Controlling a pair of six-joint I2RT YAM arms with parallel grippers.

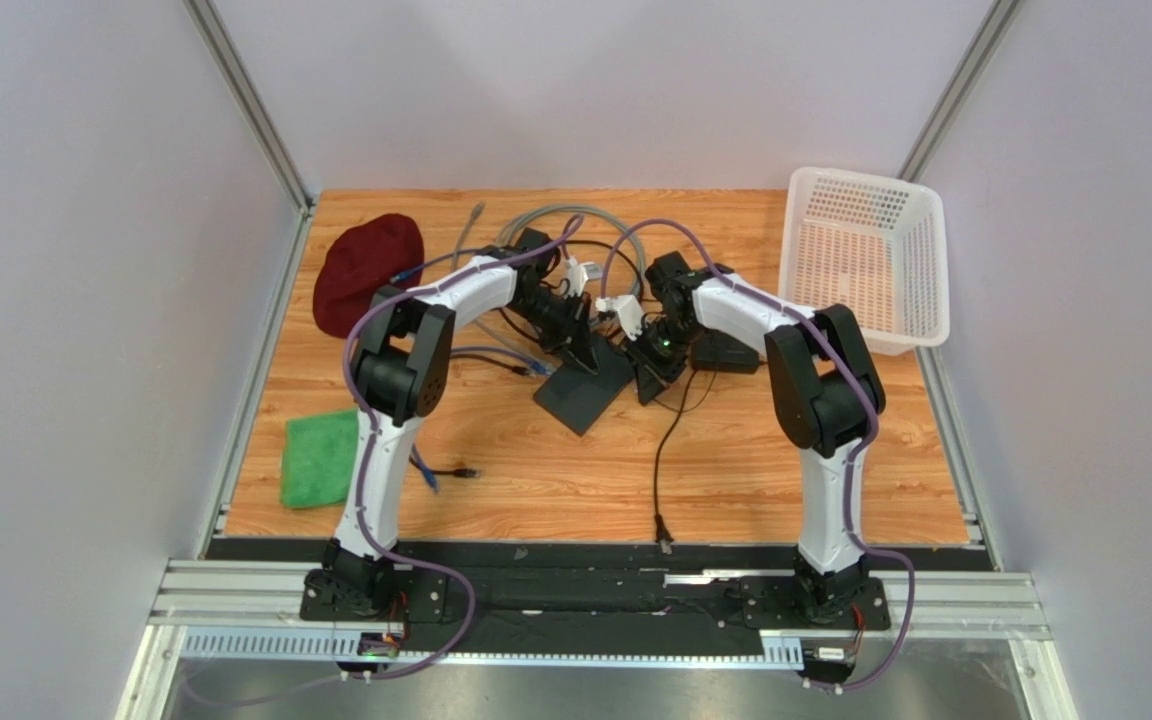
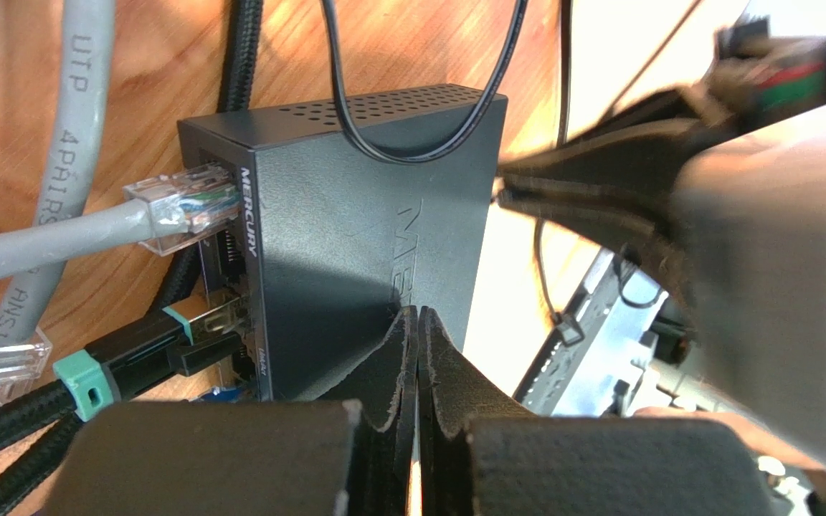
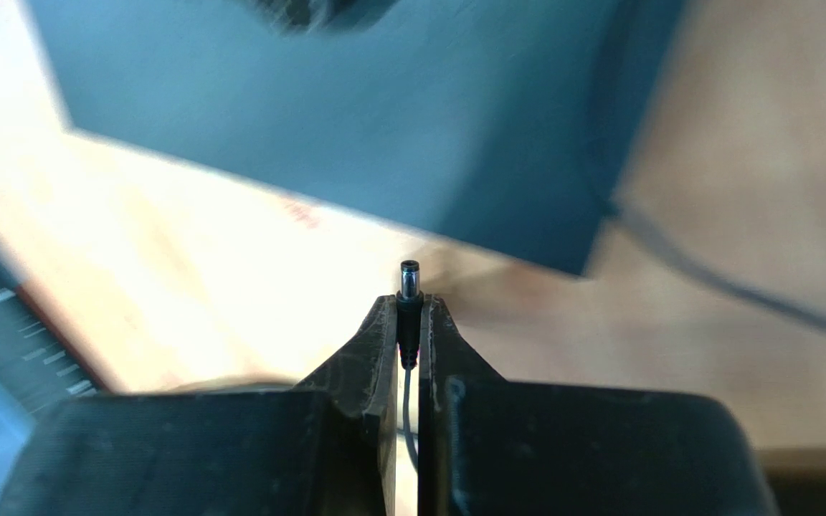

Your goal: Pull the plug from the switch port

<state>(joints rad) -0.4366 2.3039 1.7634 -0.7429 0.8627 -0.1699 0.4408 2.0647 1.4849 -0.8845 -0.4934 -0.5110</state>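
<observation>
The switch (image 1: 579, 393) is a flat black box on the wooden table. In the left wrist view (image 2: 363, 215) it has sockets on its left edge. A clear plug on a grey cable (image 2: 175, 204) and a black teal-ringed plug (image 2: 159, 349) sit in these sockets. My left gripper (image 2: 420, 317) is shut and empty, with its tips on the switch's top face (image 1: 594, 342). My right gripper (image 3: 410, 306) is shut on a small black barrel plug (image 3: 410, 285). The plug's metal tip is bare and a short way off the blurred switch (image 3: 331, 108).
A white basket (image 1: 868, 255) stands at the back right. A black adapter brick (image 1: 723, 354) lies right of the grippers. A maroon cloth (image 1: 364, 270) and a green cloth (image 1: 319, 458) lie on the left. Grey cables (image 1: 582, 225) loop behind, and a thin black cable (image 1: 659, 480) runs toward the near edge.
</observation>
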